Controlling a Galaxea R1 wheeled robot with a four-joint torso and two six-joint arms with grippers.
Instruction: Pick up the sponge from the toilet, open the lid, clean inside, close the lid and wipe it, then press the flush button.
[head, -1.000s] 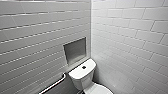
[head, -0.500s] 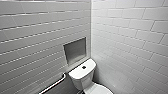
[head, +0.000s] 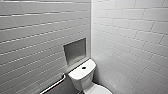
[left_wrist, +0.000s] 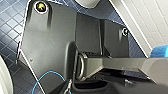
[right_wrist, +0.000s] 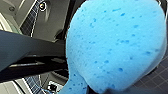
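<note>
Both arms moving; sponge (right_wrist: 115, 45) in right claw (right_wrist: 96, 86)

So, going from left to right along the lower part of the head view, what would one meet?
left tiled wall → grab bar → toilet → right tiled wall

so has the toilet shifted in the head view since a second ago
No. The toilet sits just where it was, below the wall niche and beside the grab bar.
</note>
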